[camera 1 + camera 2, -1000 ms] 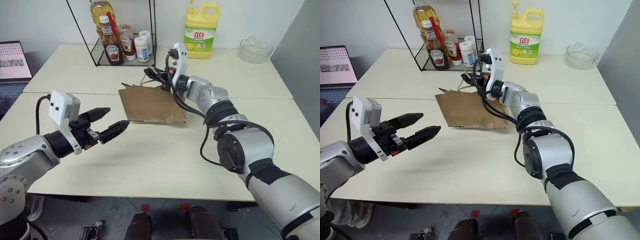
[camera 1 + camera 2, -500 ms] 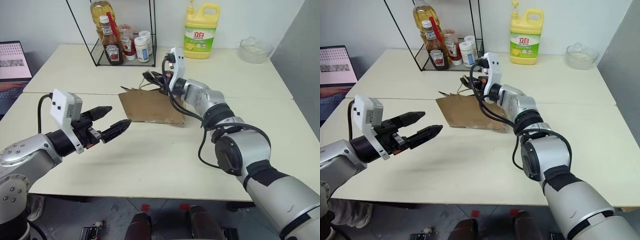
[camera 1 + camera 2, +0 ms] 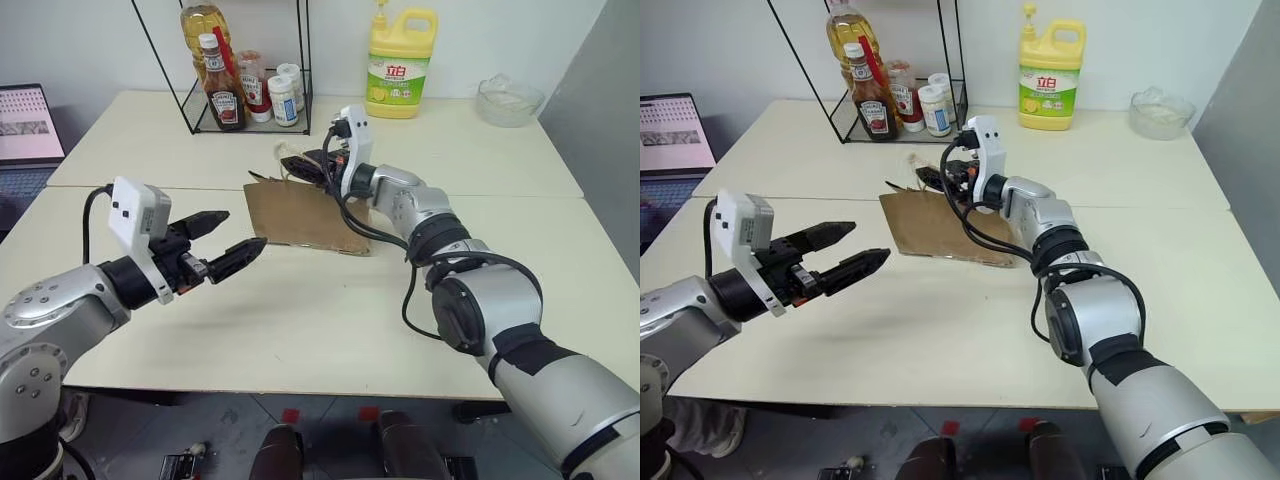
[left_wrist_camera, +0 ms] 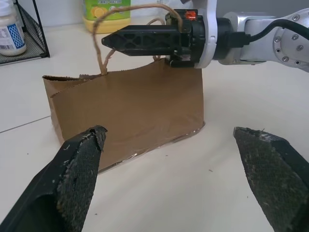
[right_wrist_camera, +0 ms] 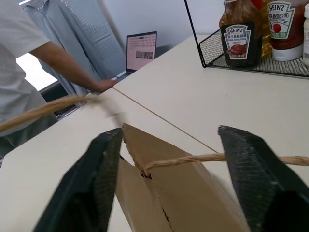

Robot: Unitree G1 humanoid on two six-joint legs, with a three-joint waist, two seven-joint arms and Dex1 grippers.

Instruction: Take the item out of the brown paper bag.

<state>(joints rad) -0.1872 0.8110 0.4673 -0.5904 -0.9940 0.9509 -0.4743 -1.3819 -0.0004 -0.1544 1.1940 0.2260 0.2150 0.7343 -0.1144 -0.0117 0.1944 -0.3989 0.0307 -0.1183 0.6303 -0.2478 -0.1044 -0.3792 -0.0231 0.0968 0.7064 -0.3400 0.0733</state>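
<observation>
The brown paper bag (image 3: 305, 215) stands upright on the table, its open mouth facing up. One tan rope handle (image 5: 207, 157) runs loose across the gap of my right gripper (image 5: 170, 131), which hovers open at the bag's mouth (image 3: 308, 160). The other rope handle (image 4: 104, 48) arches up beside it. My left gripper (image 3: 244, 228) hangs open above the table, a little way short of the bag's near edge and pointing at it. The item is hidden from view.
At the back left stands a wire rack (image 3: 240, 90) with ketchup bottles, oil and jars. A yellow detergent jug (image 3: 402, 62) and a glass bowl (image 3: 510, 98) sit at the back. A laptop (image 3: 28, 125) is far left, with a person (image 5: 29, 63) by it.
My right gripper has gone from shut on the rope handle to open, and the bag's mouth has sunk lower. The left arm has stayed where it was.
</observation>
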